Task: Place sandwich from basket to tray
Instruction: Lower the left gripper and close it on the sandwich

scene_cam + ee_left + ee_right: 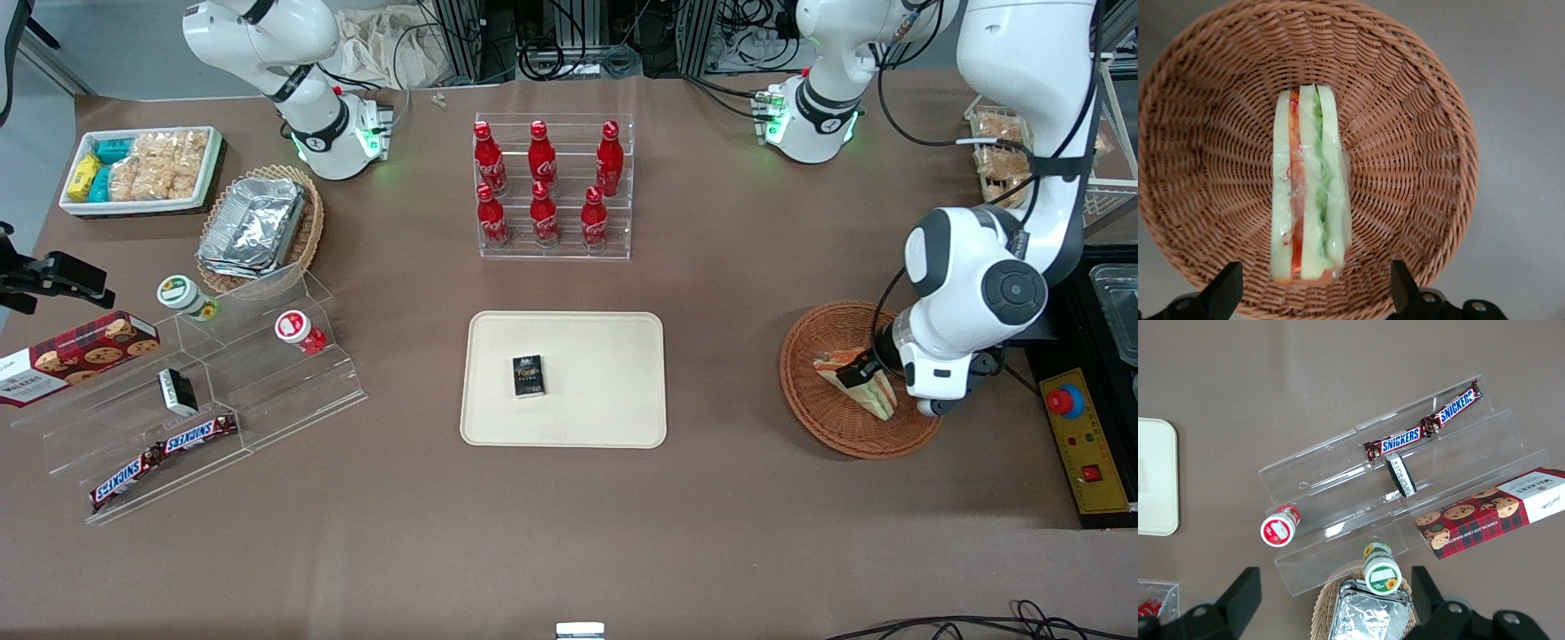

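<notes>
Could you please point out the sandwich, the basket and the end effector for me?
sandwich [1310,193], left wrist view, middle bread layer.
basket [1418,133], left wrist view, woven wall.
end effector [1317,287], left wrist view, midway between open fingertips, above the sandwich.

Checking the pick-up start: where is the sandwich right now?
The sandwich lies in the reddish-brown basket toward the working arm's end of the table; the open gripper hangs just above it, fingers either side.

arm: glossy white shells | joints: dark grey caps | end effector [1311,290]: black fingers | base: green lights
</notes>
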Controlling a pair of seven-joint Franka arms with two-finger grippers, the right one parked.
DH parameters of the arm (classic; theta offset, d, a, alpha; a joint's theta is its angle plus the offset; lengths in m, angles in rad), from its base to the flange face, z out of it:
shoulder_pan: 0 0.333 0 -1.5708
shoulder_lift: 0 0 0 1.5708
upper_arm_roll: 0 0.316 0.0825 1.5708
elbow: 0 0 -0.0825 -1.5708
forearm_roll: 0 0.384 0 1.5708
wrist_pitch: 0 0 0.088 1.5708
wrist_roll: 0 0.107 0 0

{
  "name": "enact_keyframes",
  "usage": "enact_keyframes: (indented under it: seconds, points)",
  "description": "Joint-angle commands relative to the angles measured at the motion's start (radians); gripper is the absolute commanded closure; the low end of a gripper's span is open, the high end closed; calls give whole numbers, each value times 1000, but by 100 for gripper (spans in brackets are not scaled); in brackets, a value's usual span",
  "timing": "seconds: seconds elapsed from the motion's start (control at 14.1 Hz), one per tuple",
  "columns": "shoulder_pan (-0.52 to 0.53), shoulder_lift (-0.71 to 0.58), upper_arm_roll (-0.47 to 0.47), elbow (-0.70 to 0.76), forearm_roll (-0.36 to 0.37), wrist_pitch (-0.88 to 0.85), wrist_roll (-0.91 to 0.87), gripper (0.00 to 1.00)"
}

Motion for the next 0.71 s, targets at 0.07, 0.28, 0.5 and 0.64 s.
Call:
enact_keyframes:
  seconds: [0.07,0.28,0.5,0.64]
  points:
    - [0,35,15,-9,15,51,-38,0]
    - [0,63,18,-9,15,80,-42,0]
    - [0,78,18,-9,14,86,-42,2]
    - [0,88,18,-7,14,96,-42,9]
